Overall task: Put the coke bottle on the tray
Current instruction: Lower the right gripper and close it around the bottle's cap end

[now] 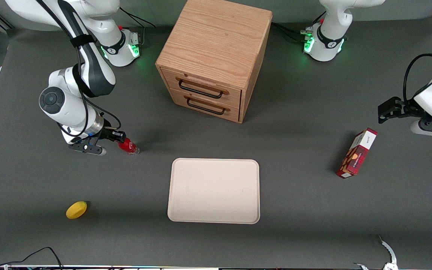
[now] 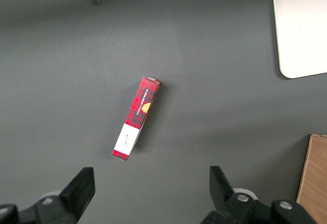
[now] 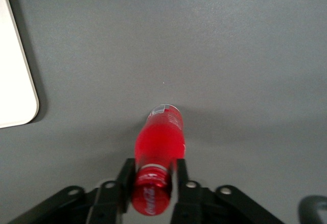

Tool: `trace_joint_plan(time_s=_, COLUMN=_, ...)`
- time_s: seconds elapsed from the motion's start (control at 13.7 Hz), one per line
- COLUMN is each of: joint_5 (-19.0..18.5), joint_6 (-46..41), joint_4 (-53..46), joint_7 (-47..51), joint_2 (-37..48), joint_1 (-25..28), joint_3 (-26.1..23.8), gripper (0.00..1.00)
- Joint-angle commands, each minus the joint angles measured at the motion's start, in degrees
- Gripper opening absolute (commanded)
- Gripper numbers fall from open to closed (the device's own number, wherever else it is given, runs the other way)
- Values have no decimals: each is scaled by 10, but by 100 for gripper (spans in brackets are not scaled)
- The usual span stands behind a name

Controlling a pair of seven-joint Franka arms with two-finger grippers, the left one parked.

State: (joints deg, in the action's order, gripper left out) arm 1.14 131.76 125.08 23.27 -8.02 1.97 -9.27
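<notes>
Grey table: claw grips coke bottle (cap partly hidden).

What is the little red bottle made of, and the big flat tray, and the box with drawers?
The coke bottle in the gripper looks like glossy see-through plastic: light glows through the red and its base is clear. The tray seems matte cream plastic or pulp; hard to say which. The drawer cabinet shows wood grain, with dark, probably metal, handles.
</notes>
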Motion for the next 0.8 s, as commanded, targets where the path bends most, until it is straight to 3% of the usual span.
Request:
trace_joint_plan(time_s=0.0, joint_5=-12, joint_6=10, joint_4=10, joint_7=19, joint_2=11, joint_1=2, joint_3=0, gripper=0)
trace_joint_plan(time_s=0.29, joint_5=-12, joint_6=-26, joint_4=-22, joint_7=11, joint_2=25, joint_1=1, joint_3=0, gripper=0)
trace_joint_plan(time_s=0.73, joint_5=-9, joint_6=-326, joint_4=-283, joint_7=-27, joint_2=29, joint_1=-1, joint_3=5, gripper=0)
